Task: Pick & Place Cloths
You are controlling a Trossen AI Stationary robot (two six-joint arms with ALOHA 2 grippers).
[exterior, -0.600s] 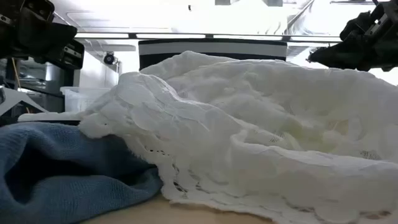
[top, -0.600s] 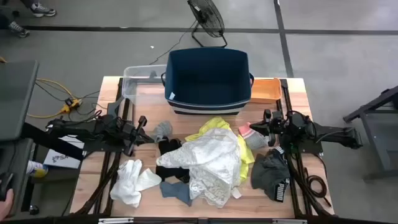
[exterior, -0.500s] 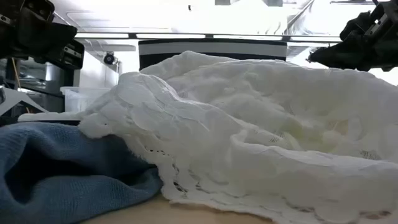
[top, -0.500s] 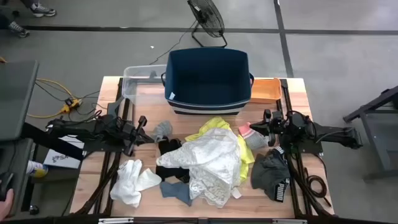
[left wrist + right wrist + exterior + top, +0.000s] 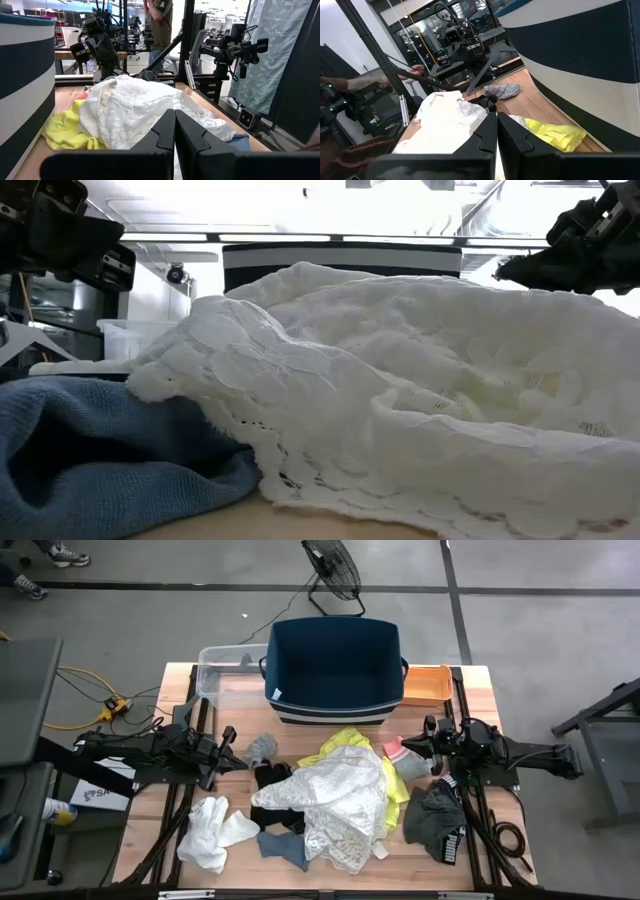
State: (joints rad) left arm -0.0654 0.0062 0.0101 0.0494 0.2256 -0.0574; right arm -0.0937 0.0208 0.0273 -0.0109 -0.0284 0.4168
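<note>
A heap of white lace (image 5: 345, 802) and a yellow shirt (image 5: 352, 745) fills the middle of the worktop (image 5: 180, 680), below the straight path between the left tool (image 5: 232, 746) and the right tool (image 5: 405, 752), both closed. Behind the heap, a navy tub (image 5: 335, 668), a clear bin (image 5: 222, 680) and an orange tray (image 5: 428, 685) wall off the far edge. Bare wood shows between the tub and the heap, and along the near left corner.
</note>
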